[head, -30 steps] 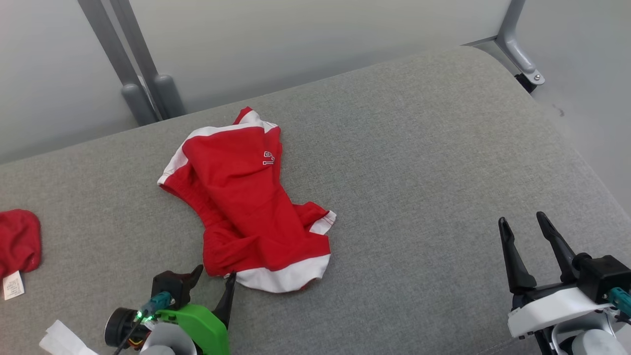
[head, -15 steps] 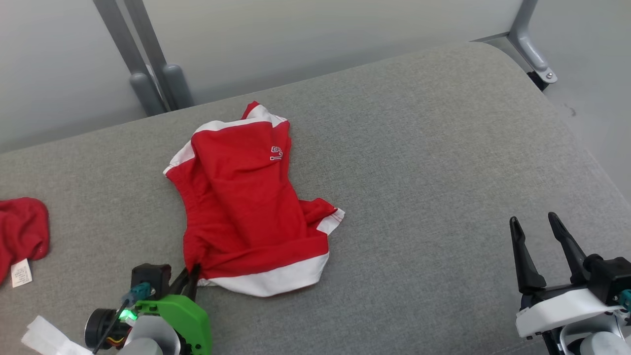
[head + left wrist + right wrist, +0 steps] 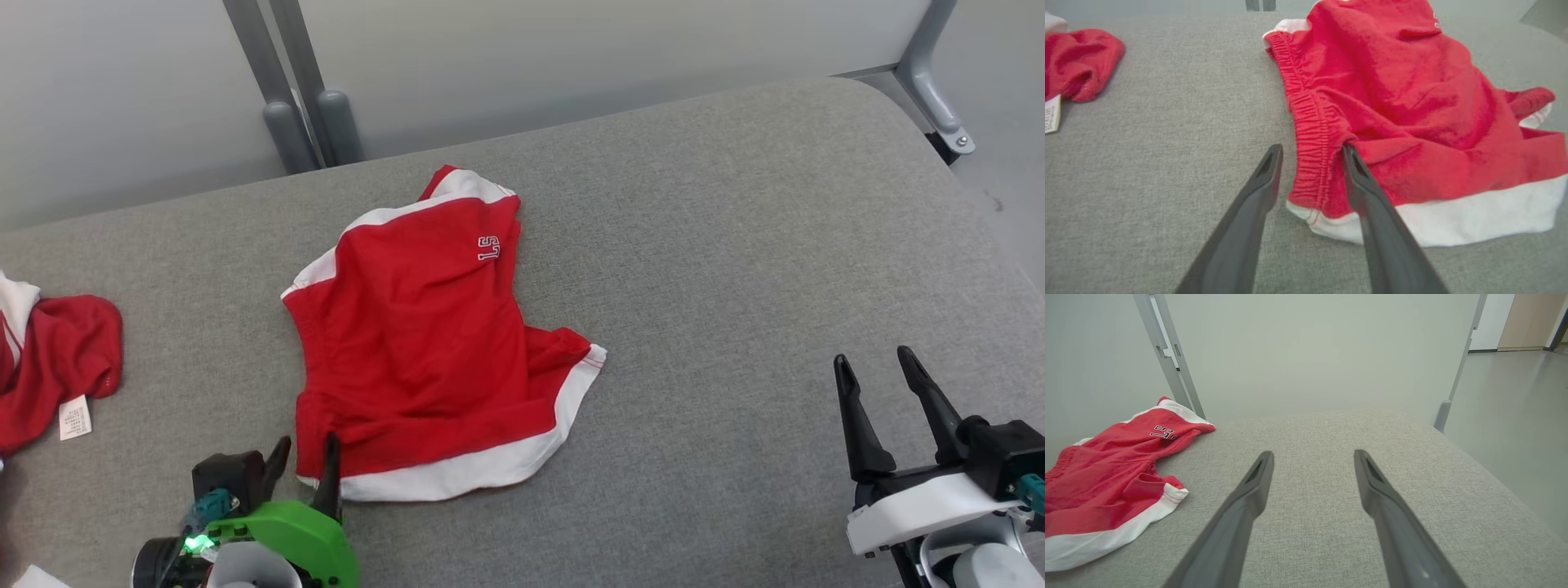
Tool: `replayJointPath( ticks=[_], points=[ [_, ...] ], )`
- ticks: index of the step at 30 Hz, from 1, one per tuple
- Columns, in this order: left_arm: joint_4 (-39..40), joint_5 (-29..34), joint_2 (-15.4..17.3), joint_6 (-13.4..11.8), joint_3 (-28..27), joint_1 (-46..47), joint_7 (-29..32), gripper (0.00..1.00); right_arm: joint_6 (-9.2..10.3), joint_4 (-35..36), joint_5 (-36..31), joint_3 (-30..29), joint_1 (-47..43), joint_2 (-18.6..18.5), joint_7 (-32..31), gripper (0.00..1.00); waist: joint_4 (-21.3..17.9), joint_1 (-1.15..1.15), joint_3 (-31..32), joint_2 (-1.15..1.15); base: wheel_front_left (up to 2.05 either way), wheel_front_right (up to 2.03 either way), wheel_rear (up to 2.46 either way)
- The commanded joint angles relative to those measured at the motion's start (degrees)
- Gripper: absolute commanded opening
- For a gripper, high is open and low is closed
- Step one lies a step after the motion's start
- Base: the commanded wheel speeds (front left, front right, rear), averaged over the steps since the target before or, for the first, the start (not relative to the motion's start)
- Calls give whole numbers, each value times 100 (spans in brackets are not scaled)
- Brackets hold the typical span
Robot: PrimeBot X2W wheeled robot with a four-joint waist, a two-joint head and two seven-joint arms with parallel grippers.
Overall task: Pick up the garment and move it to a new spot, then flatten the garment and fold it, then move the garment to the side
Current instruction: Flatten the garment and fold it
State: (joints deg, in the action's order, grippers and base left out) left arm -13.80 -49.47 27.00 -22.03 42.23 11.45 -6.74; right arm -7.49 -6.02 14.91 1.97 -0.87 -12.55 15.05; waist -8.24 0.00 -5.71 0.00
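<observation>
The garment [image 3: 424, 343] is a pair of red shorts with white trim, lying spread on the grey cushion [image 3: 735, 245]. My left gripper [image 3: 306, 445] sits at its near-left corner. In the left wrist view the gripper [image 3: 1311, 149] has its fingers apart, with the elastic waistband of the garment [image 3: 1392, 94] lying loose between them; the right finger touches a crease in the cloth. My right gripper [image 3: 872, 359] stands open over bare cushion at the lower right, well clear of the shorts. In the right wrist view, my right gripper [image 3: 1313, 454] has the garment [image 3: 1106, 473] to its left.
A second red garment [image 3: 57, 359] with a white label lies at the cushion's left edge and shows as a red heap [image 3: 1077, 57] in the left wrist view. Grey metal posts [image 3: 302, 106] stand behind the cushion, and a bracket [image 3: 939, 106] at the back right corner.
The left gripper shut on the garment's near-left corner, drew it leftward, and now has its fingers apart again. The shorts lie flatter. The head camera has shifted. The right gripper stayed open.
</observation>
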Motion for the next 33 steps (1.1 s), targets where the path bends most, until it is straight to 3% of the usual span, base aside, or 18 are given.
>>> replayJointPath(
  ticks=[1,7,12,14,18,25,33],
  points=[
    [-31,37,-34,-6,-108,-32,-219,100,0,-15,-30,-7,16,-40,19,100,-12,0,62,0,0,0,0],
    [-278,168,-193,-10,-453,-298,-774,100,0,55,-127,-45,-122,-170,19,100,-80,0,268,0,0,0,0],
    [242,1145,-440,51,-1200,-713,-844,100,0,253,-225,-154,-233,-311,19,100,-27,0,329,0,0,0,0],
    [553,1544,-682,172,-1615,-1003,-844,100,0,304,-247,-222,-304,-338,19,100,30,0,378,0,0,0,0],
    [999,2318,-1212,601,-2279,-1526,-840,100,0,303,-307,-347,-430,-325,19,100,168,0,490,0,0,0,0],
    [933,3187,-1876,1761,-3113,-2125,-841,100,0,193,-442,-263,-530,-165,19,100,348,0,624,0,0,0,0],
    [755,3681,-2238,2327,-3929,-2263,-842,100,0,128,-482,-188,-493,-49,19,100,515,0,680,0,0,0,0]
  ],
)
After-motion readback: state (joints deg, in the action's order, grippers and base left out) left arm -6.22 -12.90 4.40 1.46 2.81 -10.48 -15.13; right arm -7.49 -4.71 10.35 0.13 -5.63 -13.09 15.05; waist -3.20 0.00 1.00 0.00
